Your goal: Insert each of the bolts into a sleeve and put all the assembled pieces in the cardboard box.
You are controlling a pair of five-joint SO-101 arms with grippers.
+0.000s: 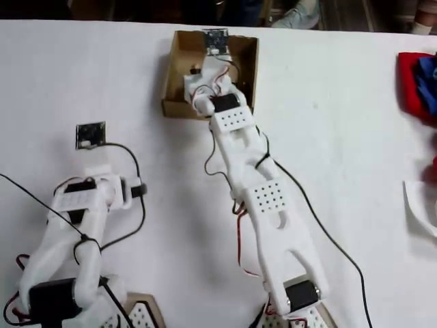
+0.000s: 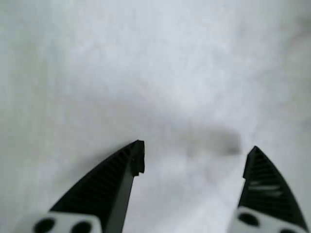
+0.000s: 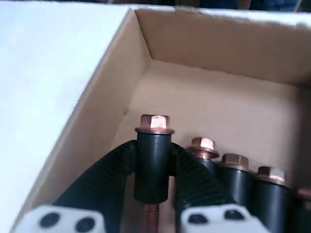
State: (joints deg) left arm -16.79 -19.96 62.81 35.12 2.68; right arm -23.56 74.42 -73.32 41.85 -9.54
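Note:
My right gripper [image 3: 153, 167] is shut on an assembled piece [image 3: 153, 160], a black sleeve with a copper bolt through it, held upright inside the cardboard box [image 3: 116, 97]. Several more assembled pieces [image 3: 238, 177] stand side by side in the box next to it. In the high view the right arm stretches from the near edge to the cardboard box [image 1: 179, 65], its wrist over the opening. My left gripper [image 2: 192, 162] is open just above the bare white table, with nothing between its fingers; in the high view the left arm [image 1: 85, 205] sits folded at the near left.
A white cloth covers the table [image 1: 82, 75]. Red and blue cloth [image 1: 418, 85] and a white curved object [image 1: 418, 205] lie at the right edge. Cables trail from both arms.

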